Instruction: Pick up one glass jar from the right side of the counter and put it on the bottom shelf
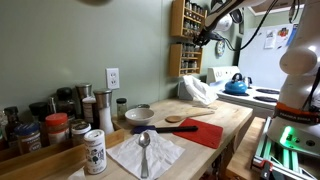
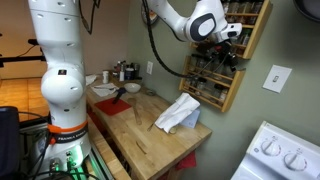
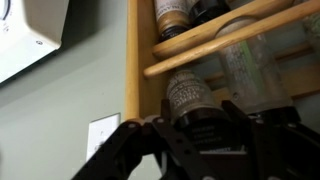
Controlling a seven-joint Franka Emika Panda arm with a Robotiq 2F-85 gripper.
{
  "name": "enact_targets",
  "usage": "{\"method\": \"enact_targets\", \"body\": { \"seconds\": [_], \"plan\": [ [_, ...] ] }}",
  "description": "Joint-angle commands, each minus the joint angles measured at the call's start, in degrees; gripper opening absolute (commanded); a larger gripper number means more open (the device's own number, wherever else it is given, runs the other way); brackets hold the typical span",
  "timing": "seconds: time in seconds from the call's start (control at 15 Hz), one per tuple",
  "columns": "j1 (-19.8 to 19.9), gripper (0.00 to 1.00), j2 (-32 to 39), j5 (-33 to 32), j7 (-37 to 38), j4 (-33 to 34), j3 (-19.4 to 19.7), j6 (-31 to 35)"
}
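My gripper [image 1: 206,38] is raised in front of the honey-brown wooden wall rack [image 1: 187,35], about mid-height and above its bottom shelf [image 1: 188,68]. Both also show in an exterior view: the gripper [image 2: 228,45] and the rack [image 2: 240,62]. In the wrist view the gripper [image 3: 196,122] is opening around a glass spice jar [image 3: 188,95] with a dark lid, close to the rack's rails [image 3: 230,35]. Other jars stand on the tiers. The light-wood counter [image 1: 222,118] lies below.
Several spice jars [image 1: 55,128] and a white shaker [image 1: 94,152] stand at one end of the counter. On it lie a bowl [image 1: 139,115], wooden spoon [image 1: 182,119], red cutting board [image 1: 203,132], napkin with spoon [image 1: 145,152] and white towel [image 2: 178,113]. A blue kettle [image 1: 236,86] is on the stove.
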State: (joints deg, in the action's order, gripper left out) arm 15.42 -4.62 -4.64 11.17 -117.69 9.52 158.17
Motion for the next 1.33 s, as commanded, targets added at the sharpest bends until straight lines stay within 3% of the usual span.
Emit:
{"method": "enact_targets", "body": {
  "seconds": [0.0, 0.07, 0.33, 0.47, 0.53, 0.6, 0.73, 1.27],
  "plan": [
    [-0.6, 0.64, 0.7, 0.9, -1.6, 1.5, 1.3, -1.2],
    [-0.6, 0.69, 0.8, 0.9, -1.7, 1.6, 1.4, -1.2],
    [-0.6, 0.68, 0.9, 1.1, -2.0, 2.0, 1.8, -1.1],
    [-0.6, 0.73, 0.9, 1.3, -2.1, 2.0, 1.9, -1.2],
    [-0.6, 0.86, 0.7, 1.1, -2.1, 2.0, 1.8, -1.5],
    [-0.6, 0.94, 0.5, 1.1, -2.2, 2.0, 1.9, -2.0],
    [-0.6, 0.98, 0.2, 0.7, -2.2, 2.0, 1.8, -3.0],
    [0.0, 1.0, 0.0, -1.4, -0.7, 3.1, 2.7, -5.0]
  ]
}}
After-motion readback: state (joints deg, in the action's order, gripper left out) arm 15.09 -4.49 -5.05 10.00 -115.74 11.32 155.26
